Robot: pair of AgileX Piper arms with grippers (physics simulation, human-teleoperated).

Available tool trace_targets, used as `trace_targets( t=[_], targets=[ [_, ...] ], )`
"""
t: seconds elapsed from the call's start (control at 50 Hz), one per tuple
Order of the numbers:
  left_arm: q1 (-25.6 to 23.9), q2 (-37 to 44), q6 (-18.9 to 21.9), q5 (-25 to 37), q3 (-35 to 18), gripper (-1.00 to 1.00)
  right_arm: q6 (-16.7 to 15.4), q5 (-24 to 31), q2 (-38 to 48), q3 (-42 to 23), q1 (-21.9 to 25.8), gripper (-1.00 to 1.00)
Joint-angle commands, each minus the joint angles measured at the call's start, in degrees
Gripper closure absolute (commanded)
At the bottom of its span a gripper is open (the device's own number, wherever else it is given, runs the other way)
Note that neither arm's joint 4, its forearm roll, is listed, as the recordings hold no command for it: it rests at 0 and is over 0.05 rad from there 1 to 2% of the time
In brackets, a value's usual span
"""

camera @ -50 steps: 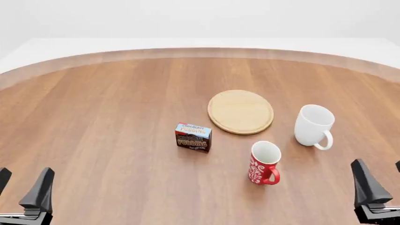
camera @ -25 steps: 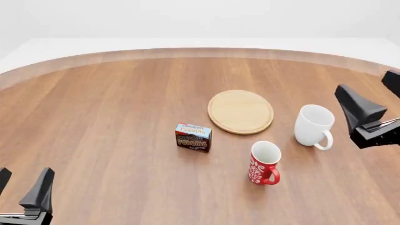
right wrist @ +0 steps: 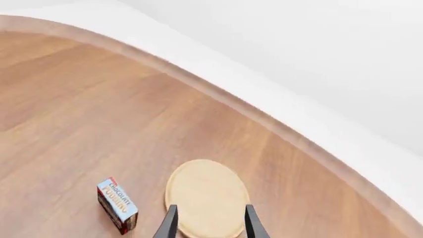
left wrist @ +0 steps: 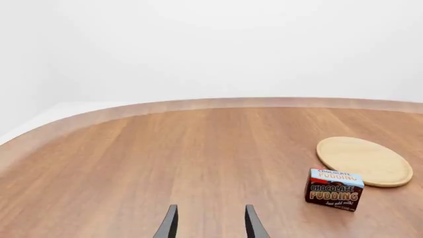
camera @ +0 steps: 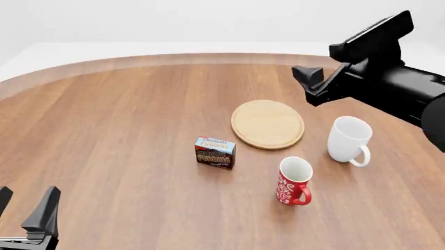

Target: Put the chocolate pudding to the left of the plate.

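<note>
- Plain white surrounds the round wooden table (camera: 104, 135); its pale curved rim runs along the far edge, and nothing else of the room shows.
- Your right gripper (right wrist: 208, 220) is raised above the far right part of the table, its two fingers parted with nothing between them; its wrist view looks down past them at the plate (camera: 268, 124).
- Your left gripper (left wrist: 209, 224) sits low at the near left corner, fingers likewise spread and holding nothing, well apart from every object.
- From the right gripper outward: the plate lies flat near the middle of the table, a little toward the far edge, bare on top.
- The chocolate pudding (camera: 214, 152) stands upright on the wood just beside the plate's near left rim, closer to the near edge than the plate's centre, apart from it and untouched by either arm.
- Toward the right edge stands a white mug (camera: 349, 139), and nearer the near edge a red patterned mug (camera: 294, 181); both are upright and clear of the box.
- Judging the task: nothing is grasped yet, so the pick has not begun. The box already sits somewhat leftward of the plate, but more toward the near edge than squarely to its left.
- What is left, as I read it: you close on the box, lift it, and set it on the bare wood directly on the plate's left-edge side.
- Wood to the left of the plate looks open and flat, so placement should meet no obstacle.
</note>
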Motion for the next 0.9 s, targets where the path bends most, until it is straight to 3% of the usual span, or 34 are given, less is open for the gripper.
trace_targets(
  t=[0.02, 0.18, 0.3, 0.4, 0.64, 0.9],
  targets=[
    [0.00, 0.00, 0.00, 0.00, 0.00, -1.00, -3.31, 2.50, 12.44, -6.10, 2.97, -1.00],
    [0.00, 0.00, 0.00, 0.00, 0.00, -1.00, -6.90, 5.73, 17.77, -11.79, 4.27, -1.00],
    [0.00, 0.00, 0.00, 0.00, 0.00, -1.00, -7.66, 10.46, 22.97, -17.08, 5.65, -1.00],
    [0.00, 0.00, 0.00, 0.00, 0.00, -1.00, -8.48, 11.04, 25.63, -19.65, 6.21, -1.00],
    [0.00, 0.00, 0.00, 0.00, 0.00, -1.00, -8.70, 14.62, 30.96, -21.94, 10.31, -1.00],
    [0.00, 0.00, 0.00, 0.00, 0.00, -1.00, -9.30, 13.96, 35.31, -21.41, 12.63, -1.00]
  ],
)
